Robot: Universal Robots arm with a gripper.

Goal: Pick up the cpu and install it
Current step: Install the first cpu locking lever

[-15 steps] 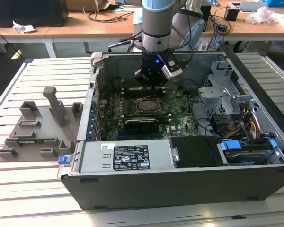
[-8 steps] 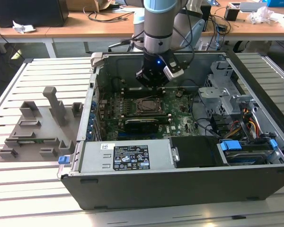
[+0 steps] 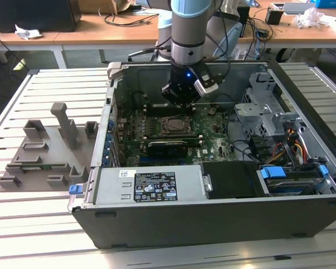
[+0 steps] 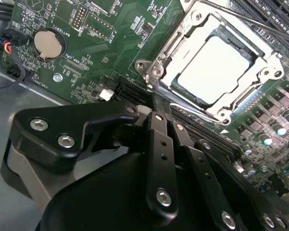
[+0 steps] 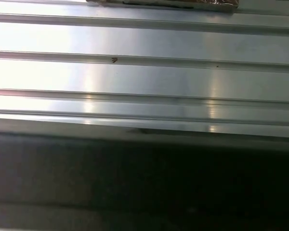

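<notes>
Surface: a ribbed aluminium table [image 3: 39, 235] is seen in the exterior view; its bright slats [image 5: 144, 77] are also shown in the first wrist view.
Room: wooden desks [image 3: 101, 25] strewn with cables are placed behind the table, at 12 o'clock in the exterior view.
Case: an open computer case [image 3: 213, 221] is laid on its side on the table, the motherboard [image 3: 210, 140] exposed inside.
Surroundings: a grey holder tray [image 3: 42, 148] is set at 9 o'clock of the case; a power supply [image 3: 151, 186] is fitted at 6 o'clock of the socket, and a drive cage [image 3: 263, 109] at 3 o'clock.
Obstruction: the socket is ringed by its metal frame [image 4: 156, 72]; a coin cell [image 4: 49, 43] is seen well apart from it on the board.
Cpu: the cpu [image 4: 213, 70] is seated flat in the socket, silver top upward; it is square, so no long axis can be told.
Gripper: the gripper [image 3: 181, 103] is held above the board just at 12 o'clock of the socket; its fingers are shut, and nothing is seen held.
</notes>
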